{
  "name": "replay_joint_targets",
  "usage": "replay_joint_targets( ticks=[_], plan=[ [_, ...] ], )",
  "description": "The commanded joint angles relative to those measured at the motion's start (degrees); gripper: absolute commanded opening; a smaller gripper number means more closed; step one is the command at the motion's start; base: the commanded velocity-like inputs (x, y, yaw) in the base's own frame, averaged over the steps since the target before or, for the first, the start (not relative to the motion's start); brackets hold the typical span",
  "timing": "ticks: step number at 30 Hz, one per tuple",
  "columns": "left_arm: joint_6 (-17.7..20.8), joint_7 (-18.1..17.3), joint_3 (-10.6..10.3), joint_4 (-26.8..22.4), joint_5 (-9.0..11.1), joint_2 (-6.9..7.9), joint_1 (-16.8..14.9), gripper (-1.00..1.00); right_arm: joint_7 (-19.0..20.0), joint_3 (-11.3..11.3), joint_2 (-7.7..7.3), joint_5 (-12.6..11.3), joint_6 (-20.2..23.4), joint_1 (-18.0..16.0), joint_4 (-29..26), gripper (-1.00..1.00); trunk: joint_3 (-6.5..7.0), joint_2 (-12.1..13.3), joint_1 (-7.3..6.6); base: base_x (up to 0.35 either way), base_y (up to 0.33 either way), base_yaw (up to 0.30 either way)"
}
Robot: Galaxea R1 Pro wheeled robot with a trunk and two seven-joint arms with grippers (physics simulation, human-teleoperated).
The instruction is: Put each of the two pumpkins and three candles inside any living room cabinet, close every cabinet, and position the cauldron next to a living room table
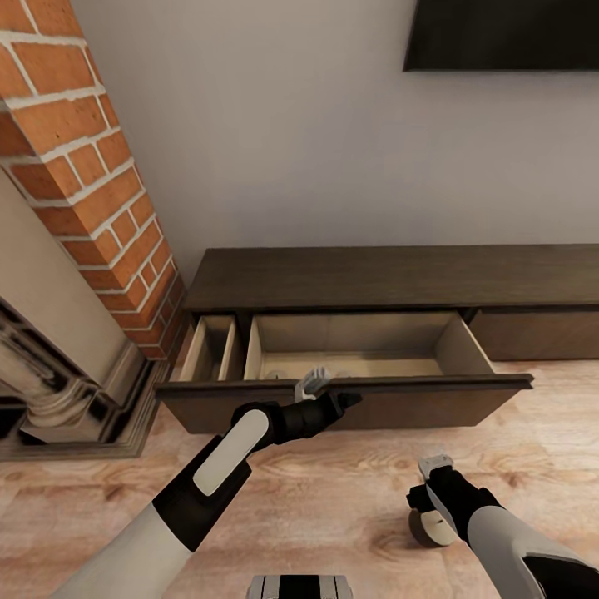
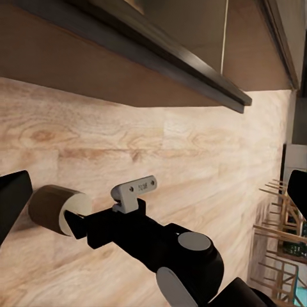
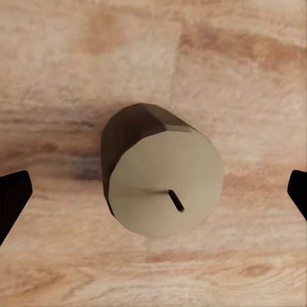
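The long dark-brown cabinet (image 1: 391,279) stands against the wall with one drawer (image 1: 433,398) pulled far out; the beige inside that I can see holds pale round things, their tops just showing behind the drawer front. My left gripper (image 1: 337,403) is at the drawer front's top edge, and in the left wrist view its fingertips (image 2: 13,198) stand wide apart, open. A stubby greyish candle (image 1: 434,532) (image 3: 163,179) (image 2: 54,208) sits on the wooden floor in front of the drawer, its wick end facing my right gripper (image 1: 426,506) (image 2: 80,224). That gripper hangs just above it, open, with the fingertips (image 3: 13,198) far out on either side.
A red brick chimney column (image 1: 83,166) and a carved stone fireplace surround (image 1: 50,391) stand to the left of the cabinet. A dark screen (image 1: 499,33) hangs on the wall above. Wooden floor (image 1: 333,499) stretches between me and the drawer.
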Motion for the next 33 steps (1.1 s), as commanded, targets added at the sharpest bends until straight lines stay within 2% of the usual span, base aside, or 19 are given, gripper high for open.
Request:
replay_joint_targets(
  ticks=[1,14,17,20,27,33],
  plan=[
    [0.00,0.00,0.00,0.01,0.01,0.00,0.00,1.00,-0.06,-0.09,0.00,0.00,-0.01,0.00,0.00,1.00,-0.18,-0.42,0.22,0.000,0.000,0.000],
    [0.04,0.00,-0.11,-0.01,-0.08,-0.08,0.00,1.00,-0.42,-0.24,-0.11,0.00,-0.01,0.00,0.00,1.00,-2.52,-5.63,3.08,0.000,0.000,0.000],
    [0.04,0.00,-0.12,-0.01,-0.08,-0.06,0.00,1.00,-2.41,-0.24,-0.23,0.07,-0.04,-0.02,0.00,1.00,-3.07,-6.72,3.68,0.000,0.000,0.000],
    [0.00,-0.07,-0.18,-0.01,-0.08,0.26,0.00,1.00,-4.53,-0.24,-0.32,0.09,-0.20,-0.02,0.00,1.00,-3.29,-6.74,3.71,0.000,0.000,0.000],
    [-0.19,-0.23,-0.26,0.03,-0.11,0.81,0.00,1.00,-4.85,-0.24,-0.36,0.09,-0.29,0.00,0.00,1.00,-3.29,-6.74,3.71,0.004,-0.020,0.000],
    [-0.15,-0.26,-0.27,0.07,-0.16,0.87,0.00,1.00,-4.84,-0.24,-0.30,0.09,-0.31,0.00,0.00,1.00,-3.29,-6.74,3.71,0.010,-0.256,0.000]
  ],
)
